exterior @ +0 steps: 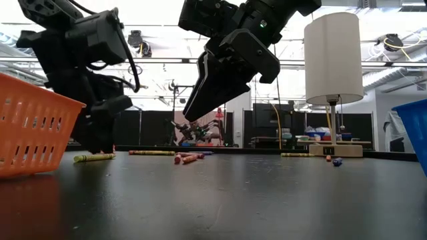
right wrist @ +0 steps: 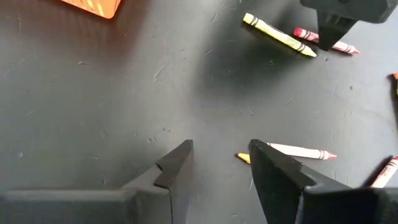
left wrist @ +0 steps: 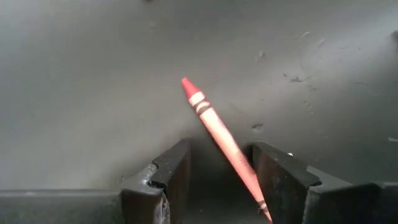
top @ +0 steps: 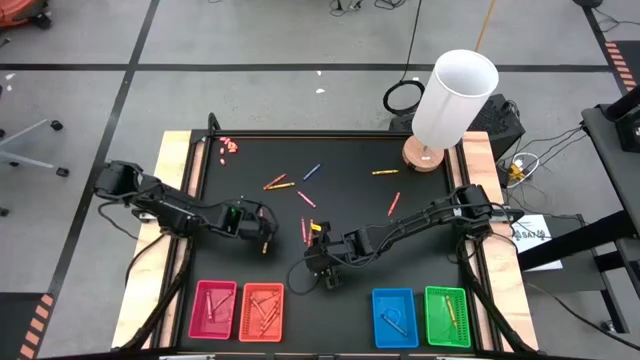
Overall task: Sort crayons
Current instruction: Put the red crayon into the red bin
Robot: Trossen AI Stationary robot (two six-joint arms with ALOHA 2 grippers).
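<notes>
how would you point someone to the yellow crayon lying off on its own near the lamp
Start at the white lamp on its round wooden base at the black mat's far right corner. Just left of that base lies the yellow crayon, flat on the mat. Its closest neighbour is a red crayon nearer the trays; no other yellow lies that far back.

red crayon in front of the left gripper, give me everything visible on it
The thin red wax crayon is a short stick with a bare pointed tip and a paper wrapper ringed by dark bands near that tip. It lies flat on the black table mat, angled diagonally, tip pointing away from the left gripper. Its rear part runs between the gripper's two dark fingers, close against one of them; contact cannot be confirmed. It looks whole and unbroken.
</notes>
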